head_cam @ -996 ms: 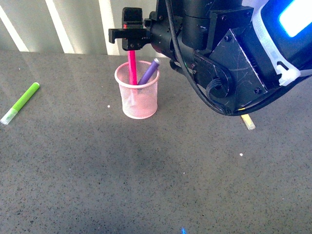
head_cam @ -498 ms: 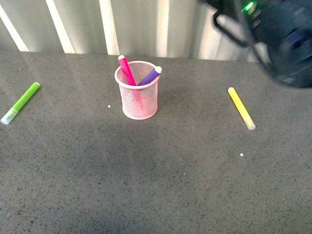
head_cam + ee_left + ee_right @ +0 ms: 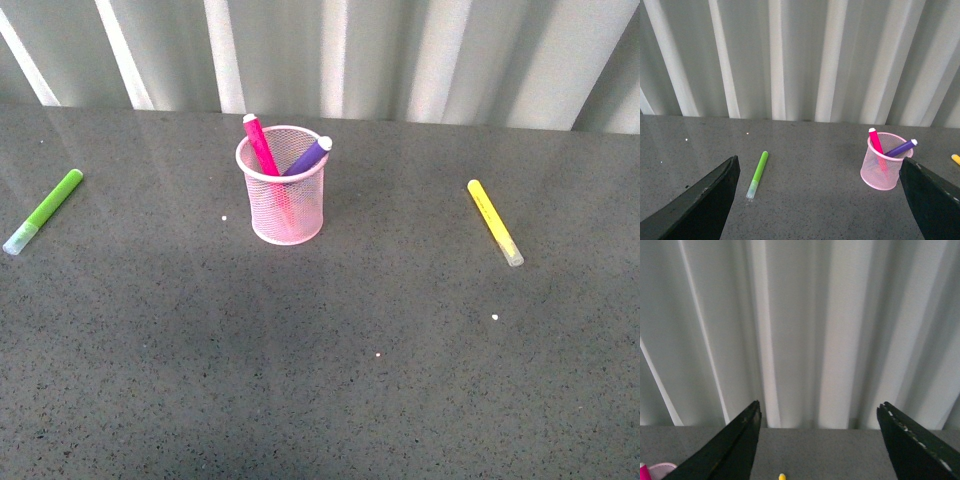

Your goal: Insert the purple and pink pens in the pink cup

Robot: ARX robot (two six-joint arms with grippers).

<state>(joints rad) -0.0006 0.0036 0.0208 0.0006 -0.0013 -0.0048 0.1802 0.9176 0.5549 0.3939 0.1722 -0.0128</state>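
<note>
The pink cup [image 3: 286, 205] stands upright on the grey table towards the back. The pink pen [image 3: 260, 146] and the purple pen [image 3: 309, 155] both stand inside it, leaning apart and sticking out over the rim. Neither arm shows in the front view. In the left wrist view the cup [image 3: 883, 172] with both pens lies ahead near one finger, and the left gripper [image 3: 822, 200] is open and empty. The right gripper [image 3: 820, 445] is open and empty, facing the wall; the pink cup's rim [image 3: 657, 469] and the pink pen's tip [image 3: 642, 471] show at the frame corner.
A lime-green pen [image 3: 43, 210] lies flat at the far left, also in the left wrist view [image 3: 757, 174]. A yellow pen [image 3: 494, 221] lies flat at the right; its tip shows in the right wrist view [image 3: 782, 476]. A ribbed grey-white wall [image 3: 420, 55] runs along the table's back edge.
Earlier the right gripper held the pink pen upright in the cup. It let go and the arm withdrew up and right out of the front view; the pen now leans against the rim.
</note>
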